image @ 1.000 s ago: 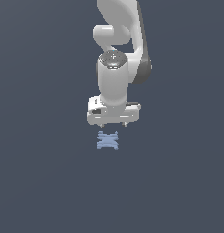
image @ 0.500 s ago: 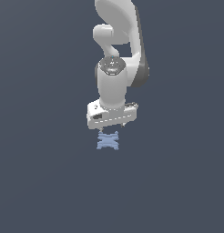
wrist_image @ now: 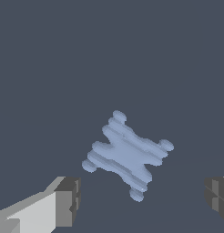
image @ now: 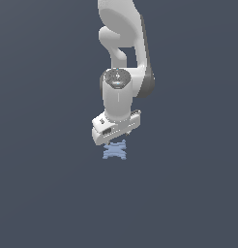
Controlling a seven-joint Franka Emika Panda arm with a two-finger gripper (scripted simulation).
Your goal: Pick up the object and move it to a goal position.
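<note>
Exterior view: the white gripper (image: 116, 140) hangs just above the pale-blue X-shaped object (image: 114, 150), which lies flat on the dark floor directly beneath it, partly hidden by the hand. The arm reaches straight down, wrist twisted so the hand sits skewed.

Wrist view: the object (wrist_image: 126, 154) lies between the two fingertips (wrist_image: 67, 201), nearer the mid-line, its longer diagonal running slantwise across the gap. The jaws stand wide apart, clear of the piece and gripping nothing; the hand still has to turn further as it descends, to line up with the slanted piece.
</note>
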